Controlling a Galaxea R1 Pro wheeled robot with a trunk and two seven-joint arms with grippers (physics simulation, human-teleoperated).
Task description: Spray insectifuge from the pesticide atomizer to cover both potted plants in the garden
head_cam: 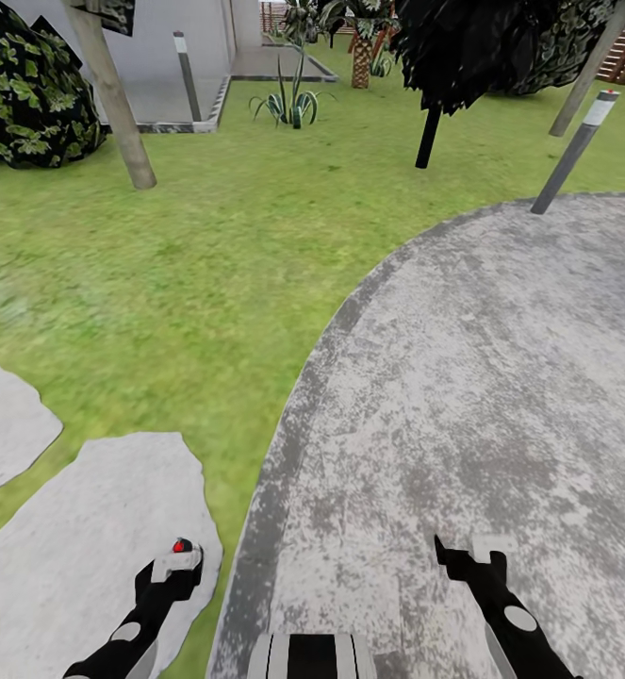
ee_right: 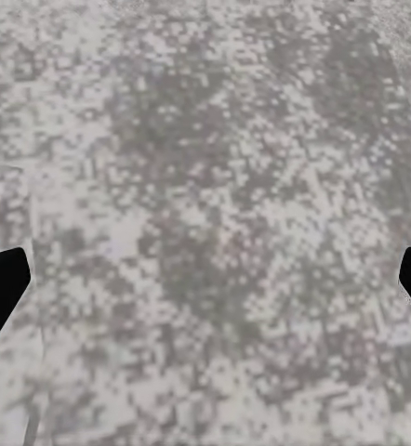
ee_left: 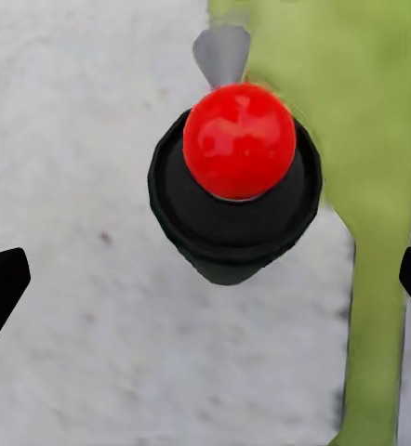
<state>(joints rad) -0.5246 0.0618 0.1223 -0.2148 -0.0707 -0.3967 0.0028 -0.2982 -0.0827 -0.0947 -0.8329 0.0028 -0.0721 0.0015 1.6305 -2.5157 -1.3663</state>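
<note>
One spray bottle [head_cam: 178, 556] sits in the left hand [head_cam: 166, 575], low left of the frame, and could slip if the grip loosens.

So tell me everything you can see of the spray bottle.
The pesticide atomizer appears from above in the left wrist view: a round dark body with a glossy red ball on top and a pale grey nozzle tip. It sits between the left claw's black fingers, over pale stone beside grass. The head view shows its dark top and red spot at that claw.
</note>
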